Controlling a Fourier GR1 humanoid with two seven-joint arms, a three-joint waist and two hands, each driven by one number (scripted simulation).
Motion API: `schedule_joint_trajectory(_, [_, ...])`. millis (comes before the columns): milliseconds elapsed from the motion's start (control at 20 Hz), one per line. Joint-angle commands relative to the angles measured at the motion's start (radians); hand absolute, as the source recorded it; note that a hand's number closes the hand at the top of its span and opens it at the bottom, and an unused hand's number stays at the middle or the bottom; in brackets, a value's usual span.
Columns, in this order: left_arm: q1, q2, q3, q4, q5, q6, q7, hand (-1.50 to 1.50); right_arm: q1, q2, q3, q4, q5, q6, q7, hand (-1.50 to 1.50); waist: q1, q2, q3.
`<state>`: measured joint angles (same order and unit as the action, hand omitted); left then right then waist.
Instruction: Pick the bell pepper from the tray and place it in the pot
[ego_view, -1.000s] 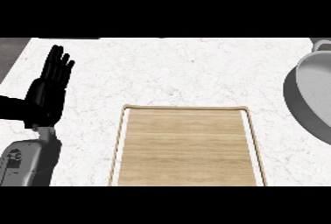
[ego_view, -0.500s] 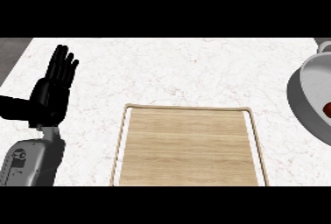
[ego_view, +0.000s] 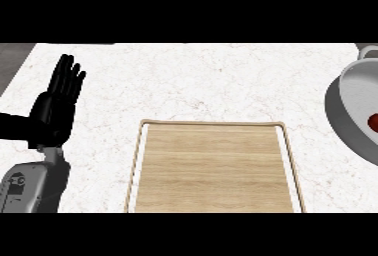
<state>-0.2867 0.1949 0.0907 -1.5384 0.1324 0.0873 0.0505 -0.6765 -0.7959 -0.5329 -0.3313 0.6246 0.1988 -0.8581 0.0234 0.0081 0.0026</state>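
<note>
**Pepper in the pot, one hand at the left edge**

One wooden tray (ego_view: 214, 170) lies nearest, at the lower middle of the white bench (ego_view: 207, 80), its boards bare. One hand, the left hand (ego_view: 57, 107), rests at the left edge with its fingers straight and released, holding nothing. One grey pot (ego_view: 351, 117) sits at the right edge, cut off by the frame; a sliver of the red bell pepper (ego_view: 373, 121) shows inside it. Open bench lies between the hand and the pot.
</note>
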Motion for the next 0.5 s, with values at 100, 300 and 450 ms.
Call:
schedule_joint_trajectory(100, [0.019,0.016,0.029,-0.029,0.015,-0.002,0.007,0.00,-0.058,-0.040,-0.107,0.098,-0.120,0.126,0.087,-1.50,0.002,-0.001,0.000])
schedule_joint_trajectory(300, [0.019,-0.027,-0.019,-0.037,-0.002,0.003,-0.007,0.00,-0.078,-0.114,-0.186,0.159,-0.198,0.209,0.137,-1.50,0.008,0.004,0.001])
schedule_joint_trajectory(450, [0.002,-0.002,0.017,0.022,0.006,-0.012,-0.023,0.00,-0.036,-0.104,-0.224,0.160,-0.243,0.194,0.080,-1.50,0.000,0.005,0.001])
